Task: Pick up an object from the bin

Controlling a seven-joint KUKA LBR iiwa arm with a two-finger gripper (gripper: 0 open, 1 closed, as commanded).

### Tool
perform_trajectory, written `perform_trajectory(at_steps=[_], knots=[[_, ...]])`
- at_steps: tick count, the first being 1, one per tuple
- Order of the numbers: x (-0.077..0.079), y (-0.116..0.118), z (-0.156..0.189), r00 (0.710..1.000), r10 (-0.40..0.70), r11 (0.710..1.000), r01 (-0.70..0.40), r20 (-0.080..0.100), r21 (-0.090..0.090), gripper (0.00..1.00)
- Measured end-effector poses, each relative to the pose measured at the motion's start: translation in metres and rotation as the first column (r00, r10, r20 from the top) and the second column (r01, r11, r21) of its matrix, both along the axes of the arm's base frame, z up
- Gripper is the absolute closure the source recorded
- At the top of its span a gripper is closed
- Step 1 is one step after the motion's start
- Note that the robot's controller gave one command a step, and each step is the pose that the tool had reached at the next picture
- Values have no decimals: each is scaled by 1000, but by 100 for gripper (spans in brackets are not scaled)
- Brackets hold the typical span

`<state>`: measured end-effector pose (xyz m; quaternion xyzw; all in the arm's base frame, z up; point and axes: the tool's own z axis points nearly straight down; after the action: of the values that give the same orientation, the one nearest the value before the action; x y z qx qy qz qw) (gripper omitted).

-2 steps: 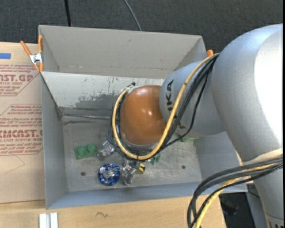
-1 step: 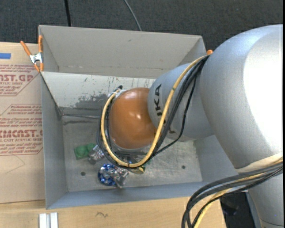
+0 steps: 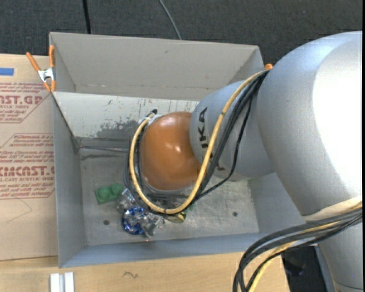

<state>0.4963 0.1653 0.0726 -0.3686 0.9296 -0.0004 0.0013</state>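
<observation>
Right, the gripper [image 3: 140, 212] sits low in the bin [image 3: 70, 224], tucked under the orange wrist cover [image 3: 167, 151], with just a bit of silvery metal peeking out at the cover's lower-left edge. Whether it is open or closed I cannot tell, because the cover hides that. Touching that metal, or very nearly so, lies a crumpled blue-and-silver thing [image 3: 132, 224], down toward the bin's front wall and left of centre. That is the closest candidate, and its position is what the next move turns on. It lies down and to the left of the cover's centre in this view, so it looks to be at the edge of the gripper's reach, not squarely beneath it. It has no clear long axis either; it reads as a wad. Moving outward, a small green piece [image 3: 108, 193] lies a little farther left, apart from the blue one and nearer the left wall. On the other side, a small yellowish thing [image 3: 180, 216] shows under the loop of yellow and black cables [image 3: 134, 163]; whether it belongs to the bin or the robot I cannot say. My judgement: nothing is seen held, so the pick is not yet done, and closing on the blue wad looks the likeliest next step.
</observation>
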Motion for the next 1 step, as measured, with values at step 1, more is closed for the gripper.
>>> perform_trajectory(at_steps=[1], knots=[[29,25,151,969,246,969,-246,7,3,100]])
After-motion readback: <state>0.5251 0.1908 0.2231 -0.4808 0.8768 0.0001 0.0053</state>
